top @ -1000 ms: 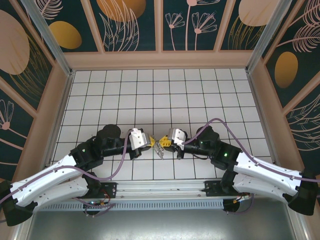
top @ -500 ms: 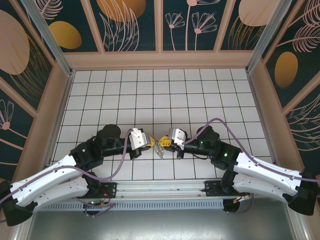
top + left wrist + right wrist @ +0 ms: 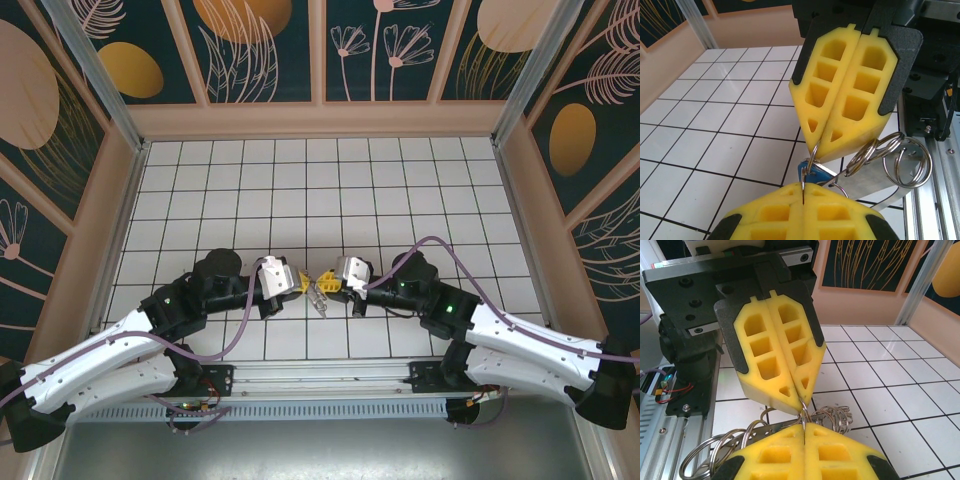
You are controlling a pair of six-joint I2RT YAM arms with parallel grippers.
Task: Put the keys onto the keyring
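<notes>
Nothing moves over the last second. The top view matches its earlier frames, with both arms staying folded inward and their tips meeting over the near-centre of the tiled table (image 3: 400,180).

Left gripper (image 3: 803,189) — clenched, yellow pads flush, with a thin wire ring (image 3: 809,162) pinched in the seam. Right gripper (image 3: 821,150) — likewise clenched, nipping the same wire ring from the opposite side. The two tips stand almost touching and the ring bridges them. The whole bunch appears to be held off the tiles.

Blue key (image 3: 807,172): its plastic head sits just behind the wire ring, tucked between the two tips, and the blade is hidden. I cannot tell whether it is threaded on the ring or only lies against it.

Keyring (image 3: 890,160): a bunch of coiled split rings with a flat silver tag (image 3: 870,182), hanging just beside the key on the right gripper's side.

Reading: stillness with both grips locked suggests a pause mid-threading, probably while the coil is worked open or the key is walked round it. The task does not look finished. The next move likely calls for a small twist of one wrist against the other. The risk is the thin wire slipping from the pads and the bunch dropping.
</notes>
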